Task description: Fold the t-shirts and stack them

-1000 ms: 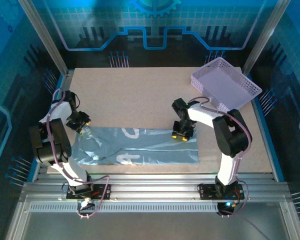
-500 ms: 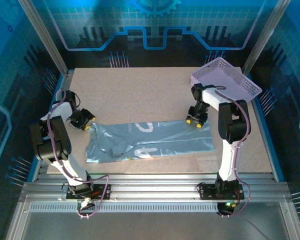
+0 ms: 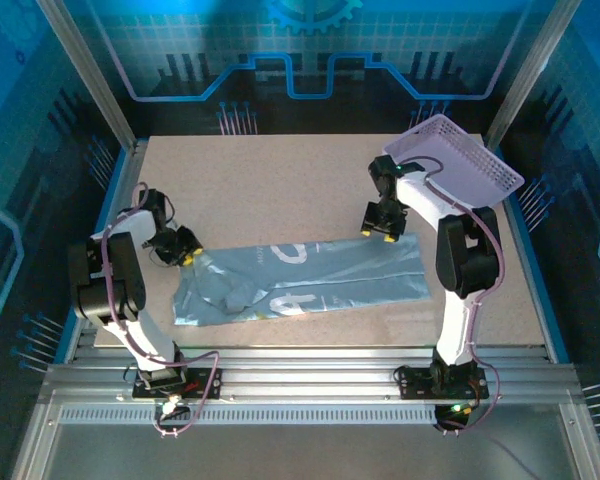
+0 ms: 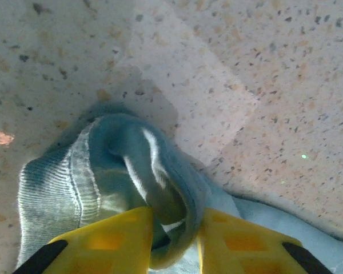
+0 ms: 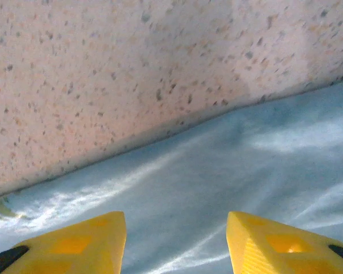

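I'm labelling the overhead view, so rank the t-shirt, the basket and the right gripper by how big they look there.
1. t-shirt, spread wide across the table
2. basket, clearly smaller, though it sits tilted at the far corner
3. right gripper, smallest by far

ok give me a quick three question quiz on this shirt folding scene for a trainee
1. True or false: the left gripper is shut on a fold of the t-shirt.
2. Where is the lavender lattice basket in the top view? a) far right b) near left c) centre
3. Fill in: the right gripper hangs over the t-shirt's far right edge with its jaws ___.

Key: 1 true; 2 a; 3 open
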You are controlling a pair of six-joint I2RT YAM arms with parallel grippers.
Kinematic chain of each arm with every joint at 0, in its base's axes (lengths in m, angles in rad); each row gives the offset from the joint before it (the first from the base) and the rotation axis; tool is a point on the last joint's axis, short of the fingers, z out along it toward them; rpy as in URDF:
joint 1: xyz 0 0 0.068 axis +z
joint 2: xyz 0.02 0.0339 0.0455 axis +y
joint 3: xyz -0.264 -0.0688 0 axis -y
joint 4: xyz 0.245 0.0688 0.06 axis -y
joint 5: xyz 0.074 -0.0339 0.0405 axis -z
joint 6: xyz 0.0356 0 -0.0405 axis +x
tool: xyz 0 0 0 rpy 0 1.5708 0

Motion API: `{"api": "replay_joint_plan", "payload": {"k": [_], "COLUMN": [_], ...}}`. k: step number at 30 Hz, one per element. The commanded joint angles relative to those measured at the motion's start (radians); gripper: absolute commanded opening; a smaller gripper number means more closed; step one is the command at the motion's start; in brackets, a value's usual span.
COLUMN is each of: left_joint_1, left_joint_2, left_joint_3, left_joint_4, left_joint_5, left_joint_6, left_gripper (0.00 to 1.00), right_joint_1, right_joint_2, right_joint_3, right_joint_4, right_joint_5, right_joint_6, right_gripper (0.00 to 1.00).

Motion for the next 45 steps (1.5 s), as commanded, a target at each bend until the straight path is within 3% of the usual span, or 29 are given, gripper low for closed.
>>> {"api": "replay_joint_plan", "payload": {"k": [1,6,11,12,14,18,22,24,27,30,37,39,42,45], "left_joint_1": [-0.001,0.000,0.000,0.001,-0.001,-0.028,-0.134,-0.221,-0.310,-0.380,-0.424,-0.430,-0.424,-0.413], "left_joint_2": [0.012,-0.029,-0.071,-0.070,-0.063,-0.148,-0.309,-0.363,-0.373,-0.310,-0.253,-0.247,-0.235,-0.200], "left_joint_3": [0.014,0.004,0.008,0.016,0.034,0.036,-0.033,-0.093,-0.189,-0.196,-0.247,-0.251,-0.239,-0.184], "left_joint_4": [-0.028,-0.036,-0.077,-0.094,-0.129,-0.197,-0.236,-0.215,-0.073,-0.085,-0.046,-0.058,-0.080,-0.088], "left_joint_5": [-0.059,-0.129,-0.176,-0.182,-0.174,-0.218,-0.202,-0.146,0.014,0.022,0.024,-0.010,-0.108,-0.158], "left_joint_6": [0.031,0.048,0.047,0.046,0.041,-0.018,-0.155,-0.229,-0.276,-0.246,-0.211,-0.212,-0.225,-0.237], "left_gripper": [0.19,0.01,0.00,0.04,0.29,0.40,0.39,0.32,0.22,0.17,0.17,0.19,0.30,0.31], "right_joint_1": [0.023,0.034,0.039,0.043,0.055,0.087,0.130,0.149,0.157,0.159,0.164,0.179,0.205,0.213], "right_joint_2": [-0.011,-0.020,-0.023,-0.025,-0.028,-0.042,-0.069,-0.069,-0.058,-0.059,-0.062,-0.037,0.017,0.058], "right_joint_3": [-0.032,-0.040,-0.055,-0.059,-0.060,-0.058,-0.067,-0.066,-0.073,-0.069,-0.034,-0.019,0.008,-0.005], "right_joint_4": [-0.010,-0.007,-0.013,-0.010,-0.007,0.013,0.072,0.088,0.115,0.122,0.140,0.150,0.143,0.117], "right_joint_5": [-0.019,-0.011,0.003,0.005,0.007,0.000,-0.037,-0.056,-0.117,-0.135,-0.206,-0.244,-0.289,-0.266], "right_joint_6": [0.016,0.024,0.023,0.024,0.022,0.013,-0.021,-0.035,-0.042,-0.048,-0.083,-0.089,-0.071,-0.004], "right_gripper": [0.51,0.50,0.50,0.49,0.49,0.49,0.49,0.49,0.48,0.48,0.48,0.48,0.48,0.47]}}
